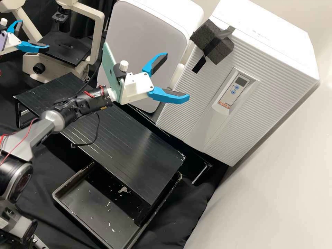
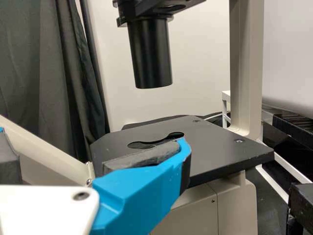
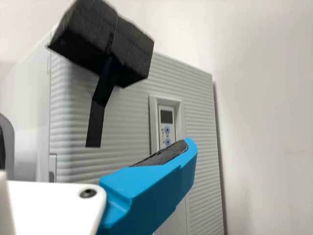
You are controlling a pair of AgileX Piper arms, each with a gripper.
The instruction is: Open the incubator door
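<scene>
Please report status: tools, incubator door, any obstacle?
Left tool and right tool open, nothing held. Incubator door shut, black block taped on. No obstacle seen before right tool.

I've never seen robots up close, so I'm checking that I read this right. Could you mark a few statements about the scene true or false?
1. The ribbed incubator door is shut. True.
2. The right gripper is clamped on the dark block at the door. False: it is open and apart from the block.
3. The dark block is at an upper corner of the incubator's front. True.
4. The left gripper is beside the microscope. True.
5. The black tray stands on top of the slatted black platform. False: the tray lies lower, partly beneath the platform.
</scene>
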